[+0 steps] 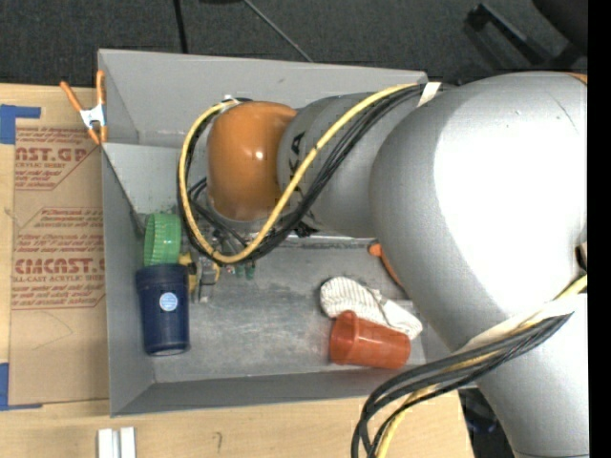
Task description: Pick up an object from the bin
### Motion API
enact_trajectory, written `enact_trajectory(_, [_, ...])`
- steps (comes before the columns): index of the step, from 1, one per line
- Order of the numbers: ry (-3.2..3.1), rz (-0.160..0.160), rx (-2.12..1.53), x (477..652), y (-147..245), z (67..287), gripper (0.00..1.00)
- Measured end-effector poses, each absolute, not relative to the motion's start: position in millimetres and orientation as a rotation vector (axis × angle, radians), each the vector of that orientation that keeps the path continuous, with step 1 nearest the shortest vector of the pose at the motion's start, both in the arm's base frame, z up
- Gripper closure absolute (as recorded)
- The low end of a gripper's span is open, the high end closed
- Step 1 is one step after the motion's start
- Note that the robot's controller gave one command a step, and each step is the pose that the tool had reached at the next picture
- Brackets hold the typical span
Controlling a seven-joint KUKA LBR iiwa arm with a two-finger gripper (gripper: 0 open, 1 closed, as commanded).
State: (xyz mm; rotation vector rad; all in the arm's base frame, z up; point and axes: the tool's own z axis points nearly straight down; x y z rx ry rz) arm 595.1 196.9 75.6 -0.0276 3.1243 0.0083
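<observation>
The grey metal bin [277, 318] has a scuffed floor with only a few loose things on it, and the dark blue cylinder [164, 309] standing near its left wall serves as the landmark. The arm comes in from the right and bends down into the bin. Its orange wrist cover [246, 160] hangs above and to the right of the blue cylinder. The claw [216, 269] sits low under that cover, just to the right of the cylinder's top end and close to the bin floor. The wrist and its cables cover it, so one cannot tell whether it is released or clenched, and nothing can be seen held in it.

By that reading the pick is not yet done. The arm is down among the things, but every one of them lies on the floor and none is lifted. The grasp and the lift appear to be left.

Four things can be counted:
- one dark blue cylinder
- one green ribbed piece [162, 239], touching or just beyond the cylinder's top end
- one white cloth bundle [363, 301], well to the cylinder's right
- one orange cup [368, 343] on its side, just below the cloth

The green piece and the blue cylinder are nearest the claw. A small orange bit at the arm's edge is too hidden to name.
</observation>
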Motion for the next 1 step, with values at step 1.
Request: enact_trajectory(1, [3.124, 0.008, -0.028, 595.1, 196.9, 75.6, 1.0])
